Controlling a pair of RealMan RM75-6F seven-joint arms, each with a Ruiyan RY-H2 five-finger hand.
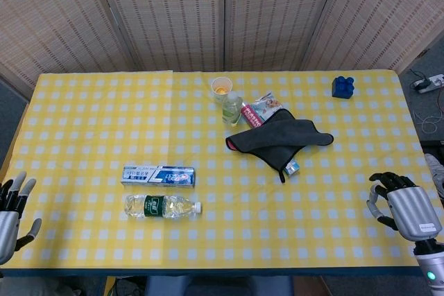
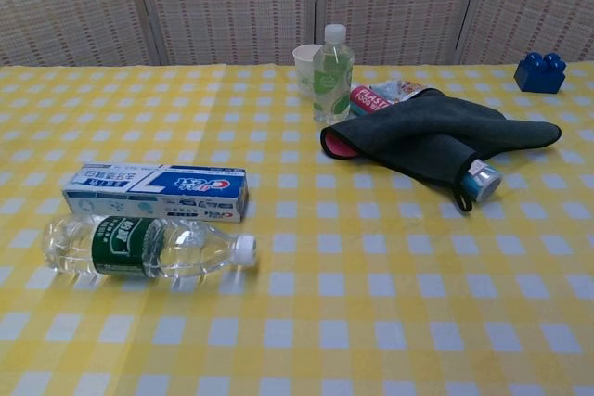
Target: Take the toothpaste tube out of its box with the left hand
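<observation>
The toothpaste box [image 1: 158,175] [image 2: 156,191], white and blue, lies flat and closed on the yellow checked tablecloth, left of centre. No tube shows outside it. My left hand [image 1: 12,213] sits at the table's left edge, well left of the box, fingers spread and holding nothing. My right hand [image 1: 406,207] hovers at the far right edge, fingers curled loosely, empty. The chest view shows neither hand.
A clear water bottle [image 1: 161,206] [image 2: 148,247] lies on its side just in front of the box. Farther back stand a paper cup [image 1: 221,88], a small green bottle [image 2: 332,74], a snack packet [image 1: 261,110], a dark cloth [image 2: 436,139] over a small can [image 2: 484,181], and a blue brick [image 1: 343,86].
</observation>
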